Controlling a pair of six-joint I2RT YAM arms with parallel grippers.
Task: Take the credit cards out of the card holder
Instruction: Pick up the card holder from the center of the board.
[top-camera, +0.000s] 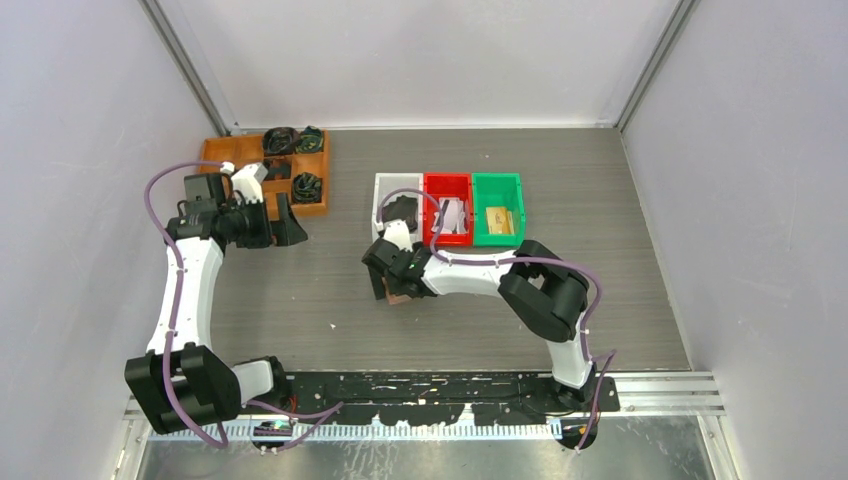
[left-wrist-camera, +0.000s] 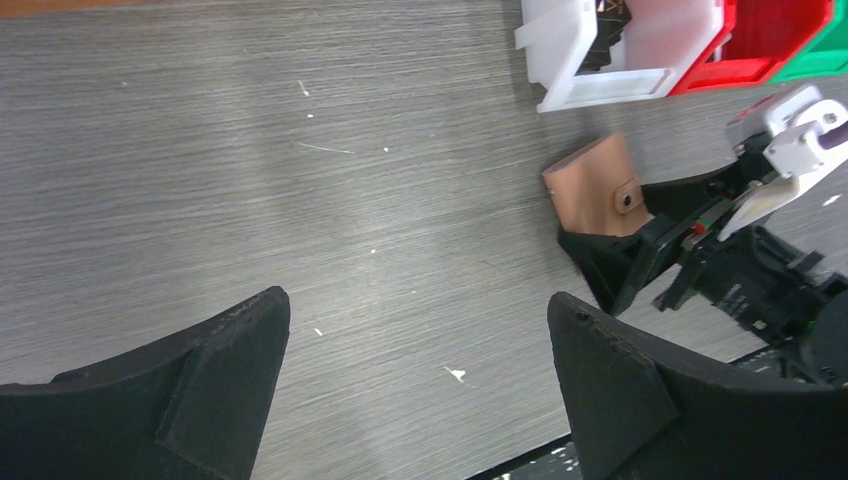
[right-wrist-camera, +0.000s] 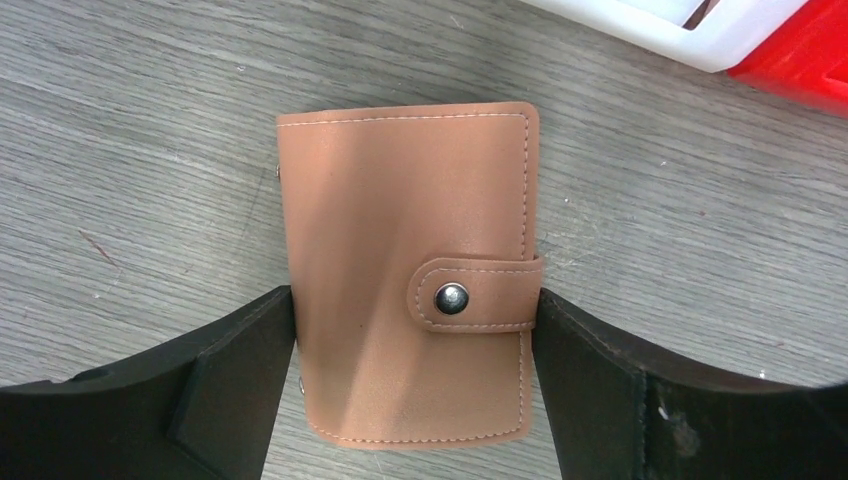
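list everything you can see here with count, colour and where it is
table: 1, grey, under everything
card holder: 1, tan, snapped shut, lying flat near centre
white bin: 1, white, left of bin row
red bin: 1, red, middle of row
green bin: 1, green, right of row
tray: 1, orange-brown, far left, dark items inside
left end effector: 1, black, open, beside tray
right end effector: 1, black, closed on card holder's sides

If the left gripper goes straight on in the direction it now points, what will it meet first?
Probably the bare table, seen between the left gripper's open fingers. The card holder and the right gripper lie off to one side, out of that line.
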